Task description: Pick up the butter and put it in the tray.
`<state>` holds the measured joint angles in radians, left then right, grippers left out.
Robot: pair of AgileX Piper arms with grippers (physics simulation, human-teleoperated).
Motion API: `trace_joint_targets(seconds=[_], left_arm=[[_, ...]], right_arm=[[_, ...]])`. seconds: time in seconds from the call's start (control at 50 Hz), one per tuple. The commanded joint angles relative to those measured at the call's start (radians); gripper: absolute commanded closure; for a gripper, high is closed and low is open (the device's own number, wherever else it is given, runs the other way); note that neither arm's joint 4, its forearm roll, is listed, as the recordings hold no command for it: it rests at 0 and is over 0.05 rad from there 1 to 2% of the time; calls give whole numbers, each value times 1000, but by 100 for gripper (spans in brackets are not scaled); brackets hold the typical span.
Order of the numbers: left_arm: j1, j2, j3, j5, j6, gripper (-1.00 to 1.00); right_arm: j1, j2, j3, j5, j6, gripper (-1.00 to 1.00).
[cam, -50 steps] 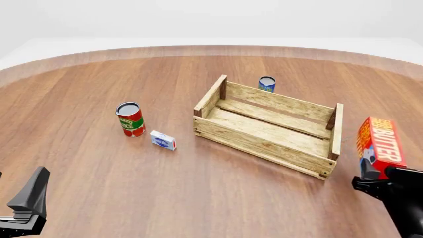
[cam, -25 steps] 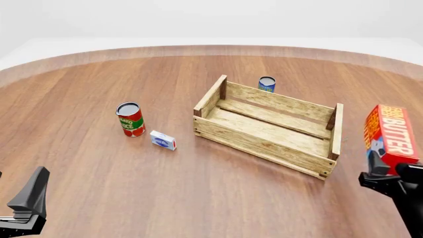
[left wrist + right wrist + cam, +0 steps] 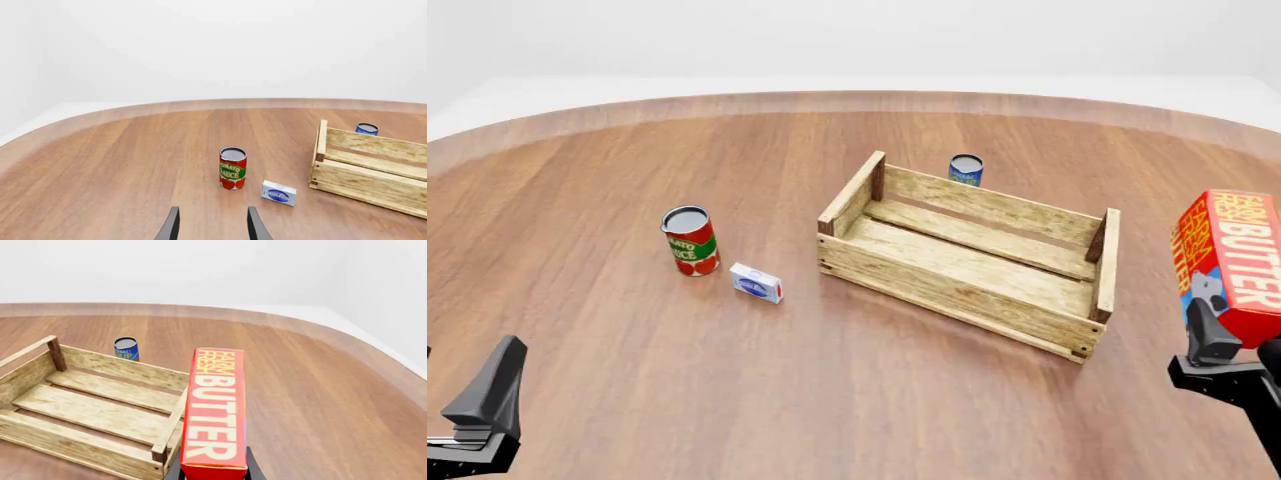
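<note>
Standing on end in the right gripper (image 3: 1225,355), the butter (image 3: 1229,262) hangs in the air at the right edge of the scene, just right of the tray (image 3: 966,283) and above the level of its rim. The fingers clamp only the carton's lower end, so most of its length rises free above them; my guess is that a quick swing to the left could make it pivot or slip in so low a hold. Its path into the tray also crosses the right end wall and the near-right corner post, which a carry that is too low would clip, perhaps shoving the crate. A high release may let the tall carton topple out.

Compared with a second ago, the carton has risen and drifted slightly right, its face turned more toward the camera. The tray, tomato sauce can (image 3: 689,240), small blue-and-white box (image 3: 755,283) and blue can (image 3: 965,169) have not moved. The left gripper (image 3: 212,225) remains parked near left, jaws parted on nothing.
</note>
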<state>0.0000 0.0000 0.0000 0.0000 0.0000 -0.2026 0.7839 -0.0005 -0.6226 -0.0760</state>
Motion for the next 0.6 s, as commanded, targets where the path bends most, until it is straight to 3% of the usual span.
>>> trace_joint_targets(seconds=[0.02, 0.28, 0.6], left_arm=[[0, 0, 0, 0, 0, -100], [0, 0, 0, 0, 0, -100], [0, 0, 0, 0, 0, -100]], right_arm=[[42, -185, -44, 163, 2, 100], [96, -291, -138, 326, -10, 100], [169, -300, -218, 393, -42, 100]])
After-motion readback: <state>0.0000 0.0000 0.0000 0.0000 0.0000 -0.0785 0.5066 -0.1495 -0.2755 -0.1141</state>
